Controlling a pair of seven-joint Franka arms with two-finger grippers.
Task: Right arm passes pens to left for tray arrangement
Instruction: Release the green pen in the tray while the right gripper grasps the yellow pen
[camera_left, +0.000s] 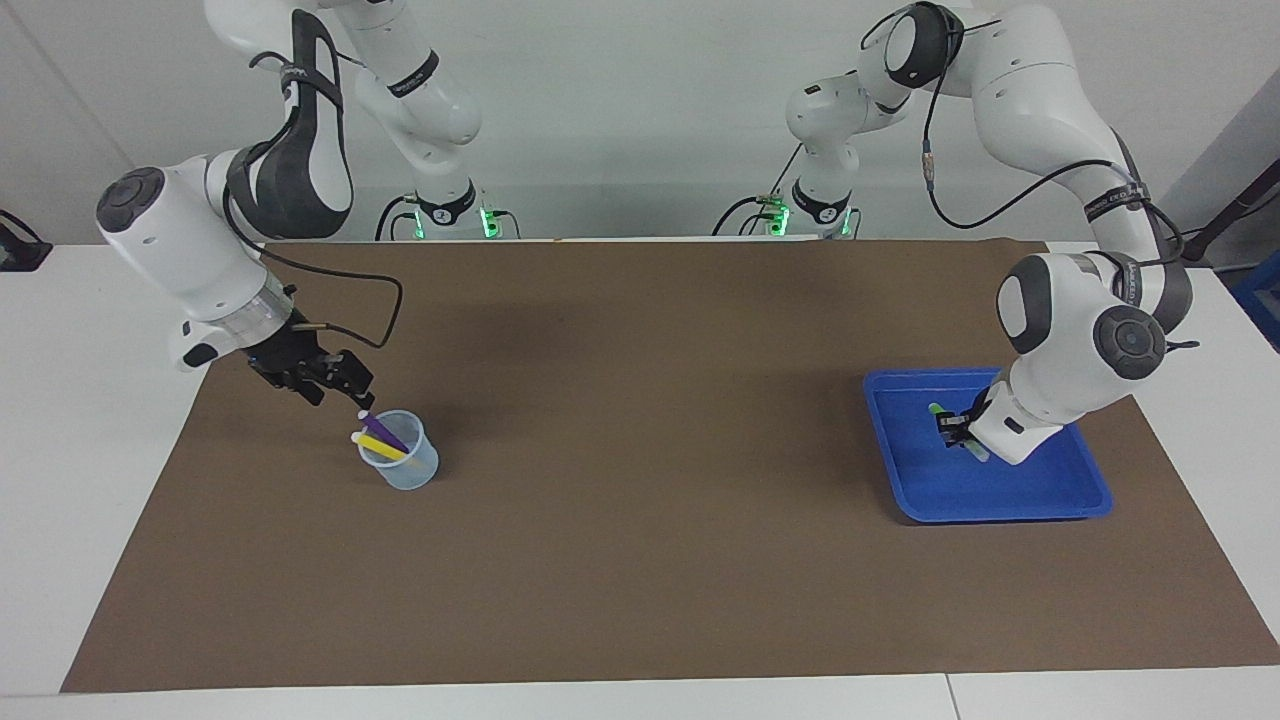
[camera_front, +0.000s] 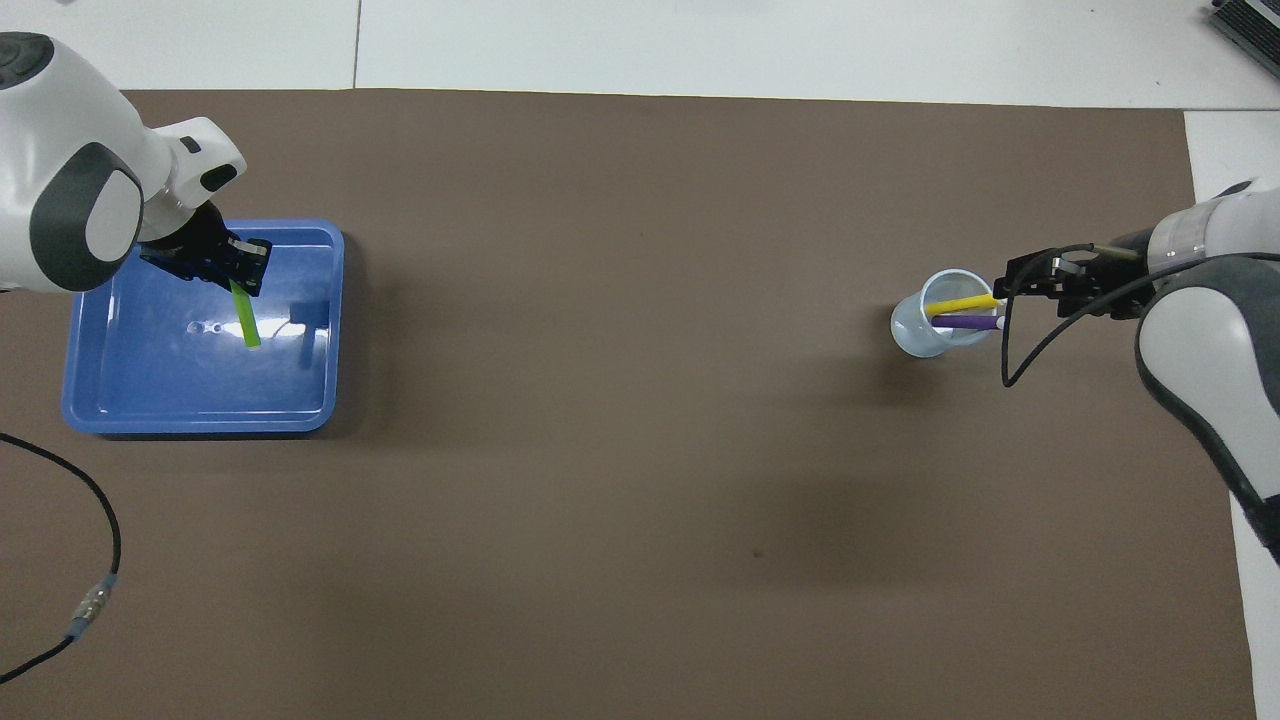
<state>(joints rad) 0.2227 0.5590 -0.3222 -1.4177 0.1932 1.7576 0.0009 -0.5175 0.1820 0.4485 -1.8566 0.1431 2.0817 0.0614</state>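
The clear cup (camera_left: 400, 463) is seen at the middle left of the facing view, with the purple pen (camera_left: 380, 430) and yellow pen (camera_left: 376, 446) leaning up toward the right gripper (camera_left: 340, 382). Its fingers are apart. At the right, the green pen (camera_left: 950, 428) is pinched by the left gripper (camera_left: 950, 432), above the blue tray (camera_left: 1000, 495).

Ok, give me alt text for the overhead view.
The left claw holds a green pen over a blue tray at the left arm's end. At the right arm's end, the right claw is at the tips of a yellow pen and purple pen in a cup.
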